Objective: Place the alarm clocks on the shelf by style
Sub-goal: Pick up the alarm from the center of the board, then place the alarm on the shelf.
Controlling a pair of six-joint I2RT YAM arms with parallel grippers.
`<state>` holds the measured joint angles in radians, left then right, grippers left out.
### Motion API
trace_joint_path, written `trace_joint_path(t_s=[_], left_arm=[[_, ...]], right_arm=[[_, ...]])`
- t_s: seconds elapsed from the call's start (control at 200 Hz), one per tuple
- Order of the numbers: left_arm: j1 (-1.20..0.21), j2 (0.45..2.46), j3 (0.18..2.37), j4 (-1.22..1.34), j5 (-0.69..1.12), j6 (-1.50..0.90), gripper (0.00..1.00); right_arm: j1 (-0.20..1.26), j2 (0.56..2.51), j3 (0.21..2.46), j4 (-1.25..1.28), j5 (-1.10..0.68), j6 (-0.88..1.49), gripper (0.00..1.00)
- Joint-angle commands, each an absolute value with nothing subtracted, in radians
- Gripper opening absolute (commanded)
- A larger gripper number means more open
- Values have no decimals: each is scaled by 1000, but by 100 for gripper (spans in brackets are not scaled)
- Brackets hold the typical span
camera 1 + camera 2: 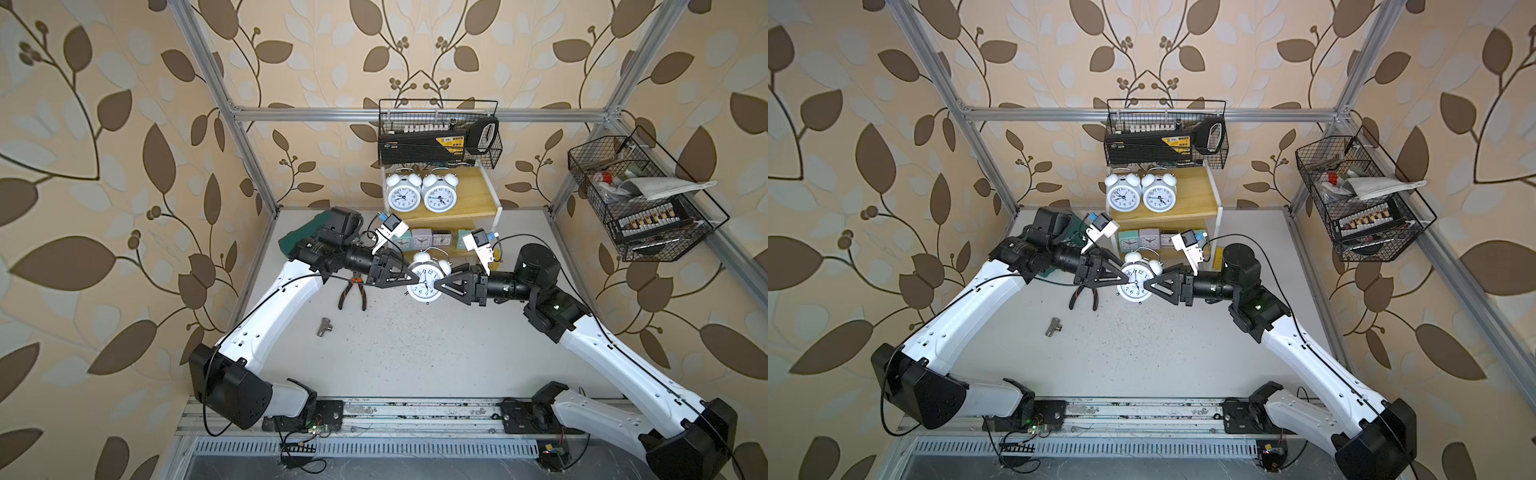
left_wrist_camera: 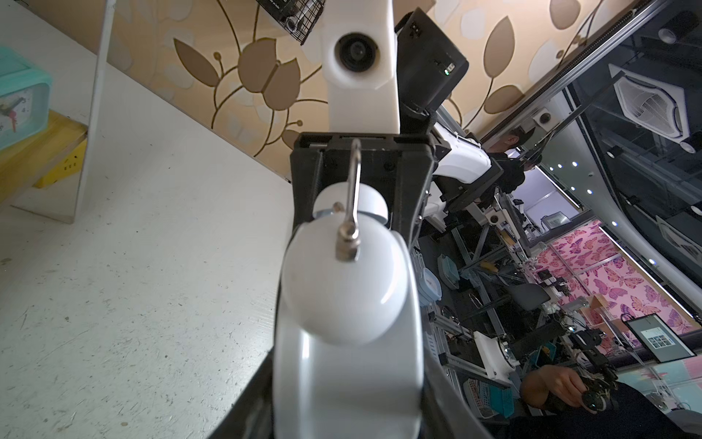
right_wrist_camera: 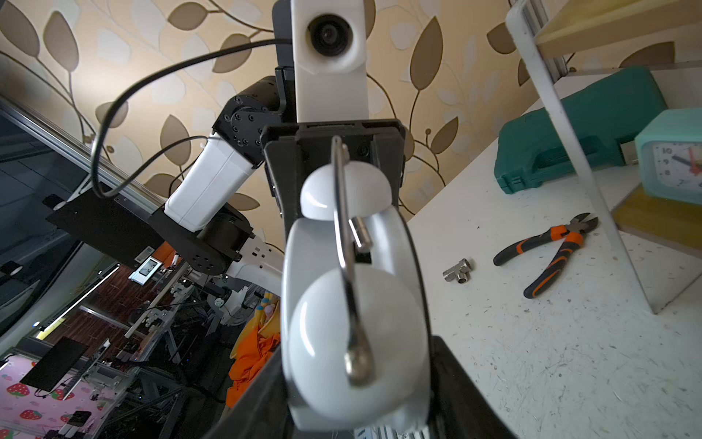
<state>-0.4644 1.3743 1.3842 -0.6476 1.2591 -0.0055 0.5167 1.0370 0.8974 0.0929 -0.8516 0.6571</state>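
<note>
Round white twin-bell alarm clock [image 1: 428, 275] hangs above white speckled desk [image 1: 415, 353], just before two-tier yellow-board shelf [image 1: 461, 195]. Left tool [image 1: 417, 279] clamps one side. Right tool [image 1: 437, 286] flanks other side; I can't tell if it grips. Risk I see: smooth shell slips and drops if either releases early. Legible: dial numerals only, no brand.

Arms reach in from 7 and 5 o'clock; left claw [image 1: 417, 280] points to 3, clamped on the white clock [image 1: 429, 271]; right claw [image 1: 436, 286] points to 9, flanking it, grip unclear.
</note>
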Motion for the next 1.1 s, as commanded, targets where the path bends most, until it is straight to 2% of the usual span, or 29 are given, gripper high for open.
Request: trace_joint_path(t_s=[0.0,0.125,0.195,0.215,0.345,0.4,0.495,0.655,0.785,0.96,1.095], left_arm=[[-460,1354,1373,-600,1244,-24,20],[-459,1356,1372,-596,1245,-29,20],[-460,1354,1370,-599,1243,-22,24],[-459,1353,1371,-603,1243,-17,28],[-457,1358,1383,-680,1203,62,64],[-448,1356,1392,-713,1197,97,71],[-421,1359,1422,-777,1194,149,78],[-394,1361,1472,-895,1172,259,81],[-391,1363,1479,-962,1157,331,81],[-391,1360,1457,-992,1150,376,82],[-391,1353,1448,-1036,1151,421,82]], right_arm=[[521,1029,890,169,-859,667,47],[520,1025,884,176,-869,661,38],[519,1024,898,147,-882,628,34],[517,1026,906,129,-887,613,34],[478,1052,992,-32,-954,489,31],[451,1071,1052,-141,-987,416,31],[398,1099,1160,-326,-1020,281,30],[304,1166,1359,-631,-1000,56,30],[220,1243,1523,-782,-1002,-41,25],[100,1345,1724,-866,-1022,-136,24],[-13,1419,1857,-892,-1121,-177,21]])
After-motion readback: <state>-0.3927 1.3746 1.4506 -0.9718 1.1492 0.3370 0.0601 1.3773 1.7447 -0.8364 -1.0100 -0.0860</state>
